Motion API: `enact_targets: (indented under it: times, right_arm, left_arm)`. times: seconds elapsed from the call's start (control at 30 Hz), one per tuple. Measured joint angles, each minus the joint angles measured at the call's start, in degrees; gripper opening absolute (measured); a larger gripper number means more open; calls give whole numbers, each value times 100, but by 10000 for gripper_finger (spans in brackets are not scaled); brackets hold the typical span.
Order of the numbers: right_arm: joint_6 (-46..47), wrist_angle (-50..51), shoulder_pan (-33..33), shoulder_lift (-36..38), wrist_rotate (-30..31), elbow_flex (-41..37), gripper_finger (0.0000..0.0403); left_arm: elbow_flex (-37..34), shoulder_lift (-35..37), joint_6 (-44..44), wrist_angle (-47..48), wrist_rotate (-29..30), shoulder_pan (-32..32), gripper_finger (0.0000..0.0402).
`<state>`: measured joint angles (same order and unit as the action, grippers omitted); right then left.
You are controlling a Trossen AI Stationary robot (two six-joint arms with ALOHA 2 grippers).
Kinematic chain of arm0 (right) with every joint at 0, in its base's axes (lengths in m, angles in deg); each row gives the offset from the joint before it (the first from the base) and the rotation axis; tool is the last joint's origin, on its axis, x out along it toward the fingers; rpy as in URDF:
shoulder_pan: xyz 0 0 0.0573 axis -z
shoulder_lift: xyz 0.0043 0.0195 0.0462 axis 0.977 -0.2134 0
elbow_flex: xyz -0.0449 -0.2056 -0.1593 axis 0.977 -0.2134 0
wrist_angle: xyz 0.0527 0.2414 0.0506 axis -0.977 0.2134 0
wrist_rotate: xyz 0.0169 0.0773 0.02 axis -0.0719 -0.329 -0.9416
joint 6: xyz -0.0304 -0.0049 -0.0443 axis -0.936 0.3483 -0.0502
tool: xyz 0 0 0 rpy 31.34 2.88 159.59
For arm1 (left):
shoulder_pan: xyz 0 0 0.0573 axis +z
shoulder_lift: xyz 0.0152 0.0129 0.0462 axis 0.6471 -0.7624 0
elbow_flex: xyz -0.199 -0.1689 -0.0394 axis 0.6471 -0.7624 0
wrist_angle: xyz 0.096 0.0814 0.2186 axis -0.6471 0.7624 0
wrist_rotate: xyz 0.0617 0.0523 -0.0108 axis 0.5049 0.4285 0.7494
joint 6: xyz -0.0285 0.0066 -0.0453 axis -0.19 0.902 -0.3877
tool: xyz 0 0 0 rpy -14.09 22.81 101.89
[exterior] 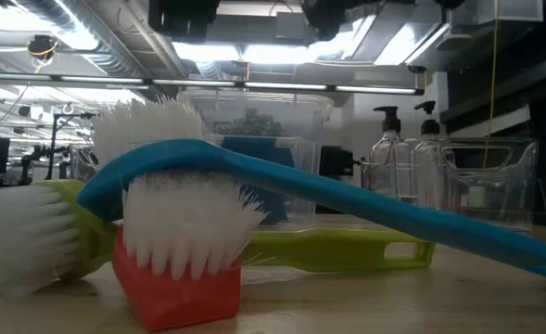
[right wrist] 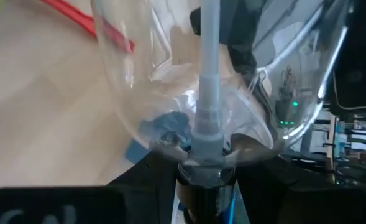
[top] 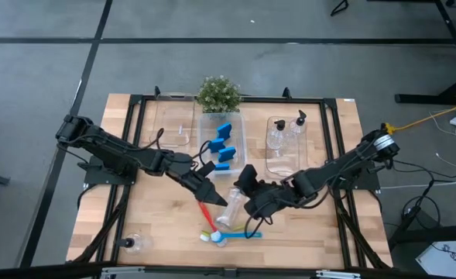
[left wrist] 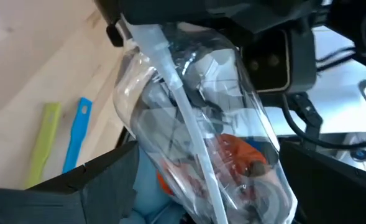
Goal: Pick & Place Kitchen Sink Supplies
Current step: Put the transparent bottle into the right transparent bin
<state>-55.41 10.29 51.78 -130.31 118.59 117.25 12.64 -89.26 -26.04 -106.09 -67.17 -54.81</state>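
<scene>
A clear bottle with a black pump top point(top: 231, 206) hangs between my two grippers above the table's middle, over the brushes. My left gripper point(top: 210, 192) is open around its body. My right gripper point(top: 247, 200) is shut on its pump end. A red brush point(top: 206, 211), a blue brush point(top: 243, 234) and a yellow-green brush point(exterior: 328, 250) lie crossed on the table near the front edge. Another clear bottle point(top: 135, 244) lies at the front left. I see no grey brush. My left gripper has the bottle's body point(left wrist: 146, 134) between its two fingers point(left wrist: 108, 180), close to the base end. The fingers come level from the table's left. The bottle is clear of the table. My right gripper pinches the bottle's neck point(right wrist: 204, 163) at the black pump collar between its two fingers. It comes from the table's right, crosswise to the bottle. The body reaches away from it toward my left gripper.
Three clear bins stand at the back: a left one point(top: 173, 124), a middle one point(top: 235, 136) with blue sponges point(top: 224, 129), and a right one point(top: 278, 159) with two pump bottles point(top: 276, 136). A potted plant point(top: 218, 93) stands behind them.
</scene>
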Motion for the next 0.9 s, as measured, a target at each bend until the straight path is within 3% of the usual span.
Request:
enact_targets:
  times: [0.3,0.57,0.9]
  right_arm:
    - [-19,-46,51,-27,107,-4,138]
    - [-272,48,51,-26,989,54,139]
    - [-867,-167,51,-27,1356,177,138]
  left_arm:
    - [6,7,-161,261,20,3,375]
    - [19,17,-320,414,97,1,375]
    - [26,24,-342,446,71,5,375]
